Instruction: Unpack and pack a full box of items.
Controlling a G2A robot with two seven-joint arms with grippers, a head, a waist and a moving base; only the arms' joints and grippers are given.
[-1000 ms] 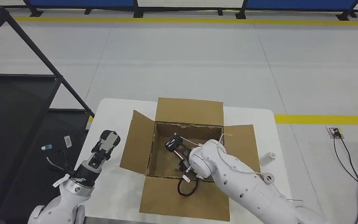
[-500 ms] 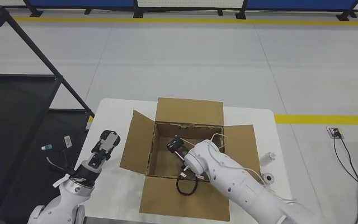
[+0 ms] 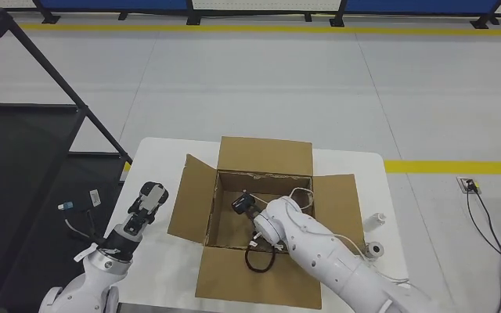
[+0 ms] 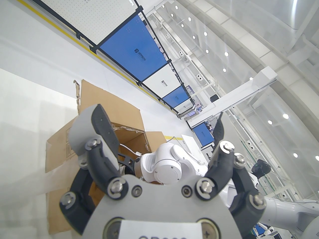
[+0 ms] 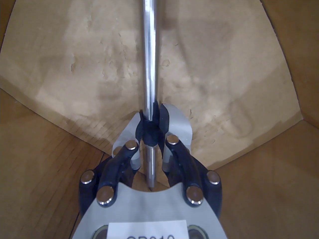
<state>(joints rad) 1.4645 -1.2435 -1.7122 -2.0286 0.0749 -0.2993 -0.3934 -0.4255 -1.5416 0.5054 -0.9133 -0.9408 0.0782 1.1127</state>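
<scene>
One rod, polished metal, is held by the right gripper. Jaws are clamped on it close to one end, with a short stub behind and a long run ahead. It's down inside the box, mid-surface, over bare cardboard. Can't tell if the far tip touches a wall.

Risks, my read:
- The grip is well off the rod's middle and the metal is slick, so a fast lift may let it swing or slide in the jaws.
- The long end may catch a wall or flap on the way out unless it's lined up with the opening first.
- Nothing holds the box. The left gripper is at 9 o'clock from it, well apart, jaws spread wide, nothing in them, angled upward. A snag would likely drag or tip the box.
- A black cable loops over the 6 o'clock flap and could hook its edge.

Surface: white, with the box's four flaps folded outward. Room: pale floor, yellow line at 12 o'clock with blue panels behind it, a second yellow strip at 3 o'clock, black frame at 9 to 10 o'clock.
</scene>
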